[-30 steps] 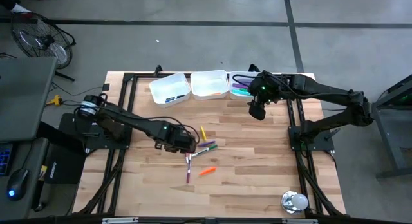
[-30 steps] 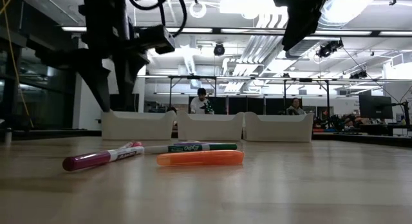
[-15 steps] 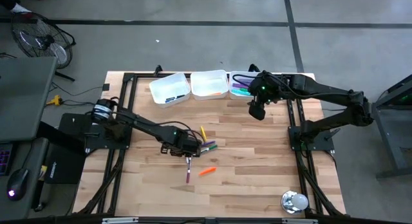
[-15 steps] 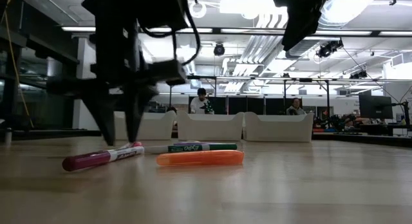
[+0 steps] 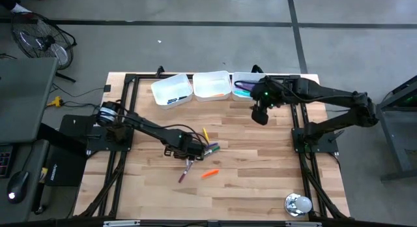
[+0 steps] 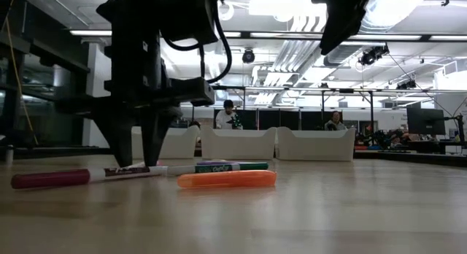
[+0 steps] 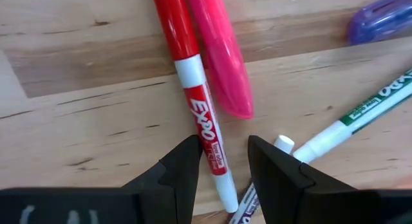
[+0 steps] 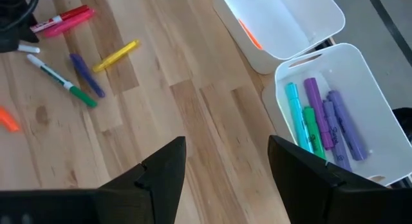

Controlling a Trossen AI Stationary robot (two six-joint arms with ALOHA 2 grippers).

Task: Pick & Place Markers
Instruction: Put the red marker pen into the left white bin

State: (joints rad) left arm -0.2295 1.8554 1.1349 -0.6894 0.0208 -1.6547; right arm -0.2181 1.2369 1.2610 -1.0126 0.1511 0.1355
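Note:
A loose group of markers lies mid-table: a red marker point(image 7: 193, 89) beside a pink one point(image 7: 222, 56), a green one point(image 6: 219, 167), a yellow one point(image 5: 205, 134), an orange one point(image 6: 226, 179) and a purple-capped one point(image 6: 51, 178). My left gripper point(image 7: 224, 156) points down at the table, open, its fingers standing on either side of the red marker's white end. My right gripper point(image 8: 225, 159) hangs open and holds nothing, high above the table near the right-hand tray point(image 8: 360, 69), which contains teal, green and purple markers. My left gripper comes from above, pointing down, its fingers on either side of the red marker at its white end point(image 7: 215, 169). Whether they touch it I cannot tell. One fingertip point(image 7: 270, 166) stands at the white end of the purple-capped marker point(image 7: 246, 210), which lies flat on the table.
Three white trays point(image 5: 172, 90) point(image 5: 212, 85) point(image 5: 242, 83) stand in a row at the far edge. A shiny metal object point(image 5: 298, 203) sits at the near right corner. Bare wood lies to the right of the markers.
My left gripper has come down onto the table among the markers, still open. The purple-capped marker has turned about on the table. Its cap end has swung toward the table's left edge, while its white end stayed by the fingers.

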